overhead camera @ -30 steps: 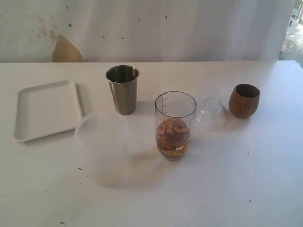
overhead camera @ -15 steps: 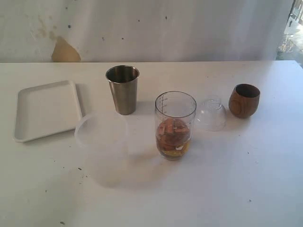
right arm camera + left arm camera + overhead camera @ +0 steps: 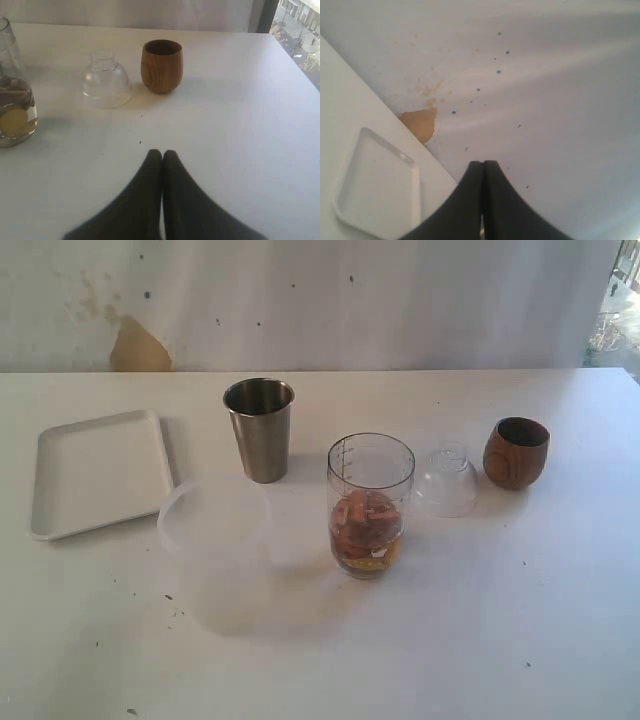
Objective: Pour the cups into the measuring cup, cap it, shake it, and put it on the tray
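The measuring cup (image 3: 370,502) stands mid-table, uncapped, with orange-brown pieces and a yellow slice in its lower part; its edge also shows as the measuring cup (image 3: 12,97) in the right wrist view. The steel tumbler (image 3: 260,430) stands behind it to the left. The wooden cup (image 3: 516,452) (image 3: 161,66) stands at the right. A clear domed cap (image 3: 446,480) (image 3: 106,85) lies between the measuring cup and the wooden cup. The white tray (image 3: 95,470) (image 3: 375,192) lies at the far left. My left gripper (image 3: 483,163) and right gripper (image 3: 162,152) are shut and hold nothing; neither shows in the exterior view.
A wide frosted plastic cup (image 3: 215,540) stands in front of the tumbler, left of the measuring cup and near the tray's right edge. A white wall with a brown stain (image 3: 138,345) backs the table (image 3: 480,640). The table's right edge shows in the right wrist view.
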